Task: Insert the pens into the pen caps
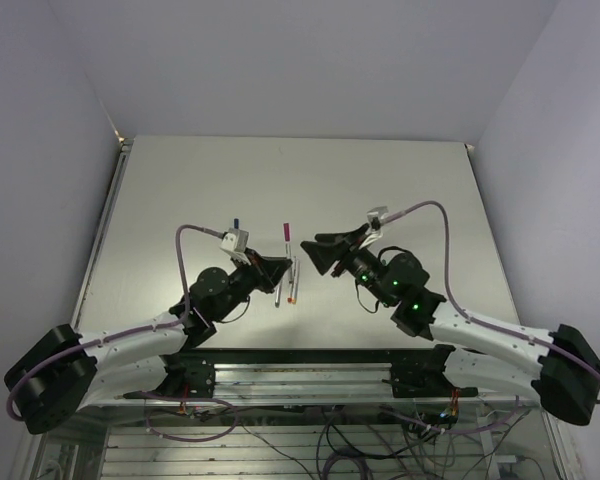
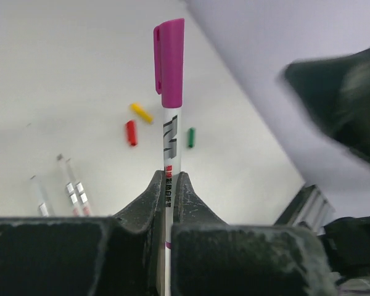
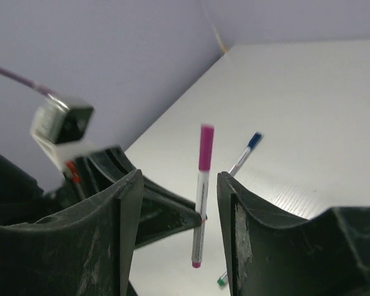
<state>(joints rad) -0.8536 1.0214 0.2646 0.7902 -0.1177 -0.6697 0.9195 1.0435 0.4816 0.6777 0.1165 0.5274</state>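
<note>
Purple-capped pen [image 2: 171,123] is clamped upright by L gripper [image 2: 166,185], above table [image 2: 49,61]; R gripper [image 3: 180,177] is spread open beside it. Blue pen [image 3: 246,151] is capped too. Yellow cap [image 2: 141,112], red cap [image 2: 131,132], green cap [image 2: 190,137] & bare pens [image 2: 74,185] are yet to be joined.

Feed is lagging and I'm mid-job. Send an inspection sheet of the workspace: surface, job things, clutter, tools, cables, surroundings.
Surface: pale flat table, no spills seen.
Job's things: magenta-capped pen clamped in the left tool; blue-capped pen and uncapped pens lying on the table; loose yellow cap, red cap and green cap.
Clutter: nothing seen.
Tools: left tool shut on the pen; right tool open, holding nothing.
Cables: purple cable looped over the left arm and the right arm; wire bundle below the near edge.
Surroundings: plain walls; metal rails and slats below the near edge.
</note>
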